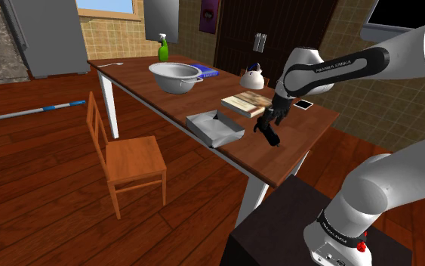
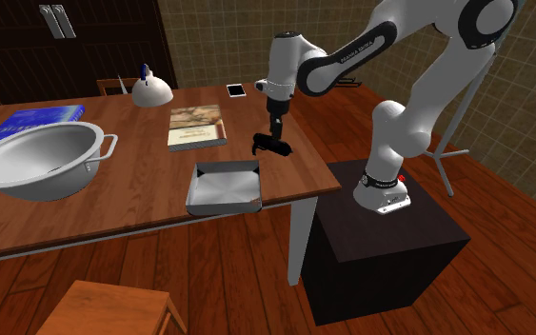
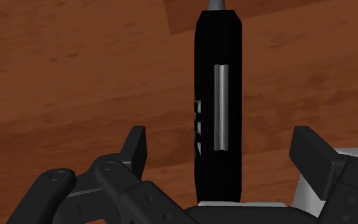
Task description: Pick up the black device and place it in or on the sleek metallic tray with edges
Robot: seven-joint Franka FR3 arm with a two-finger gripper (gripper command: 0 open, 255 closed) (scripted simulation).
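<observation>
In the shoulder view, right of centre, the all-black two-finger gripper [image 1: 266, 125] is down at the long wooden table [image 1: 150, 83], at the slim black oblong device [image 1: 273, 140], which seems to lie on the wood. Just left of it sits the shallow grey metallic tray with raised edges [image 1: 233, 137], with nothing in it. Behind the tray lies a tan book [image 1: 242, 104]; a small flat phone [image 1: 303, 104] is to the right and a wooden chair [image 1: 127, 159] stands at lower left.

In the second exterior view the gripper [image 2: 275, 133] and device [image 2: 271, 146] are at centre, near the table's right edge, with the tray [image 2: 196, 201] below and left of them, apart from the device. A big grey metal bowl [image 2: 37, 162] lies far left and a white kettle [image 2: 149, 91] at upper left, both off the route.

In the wrist view the device [image 3: 219, 57] runs up the middle between the fingers [image 3: 136, 143], which stand wide apart and touch nothing.

So, by my judgement, nothing is done yet: closing, lifting, the short carry and the release all remain. Only the tray's near edge needs clearing.
</observation>
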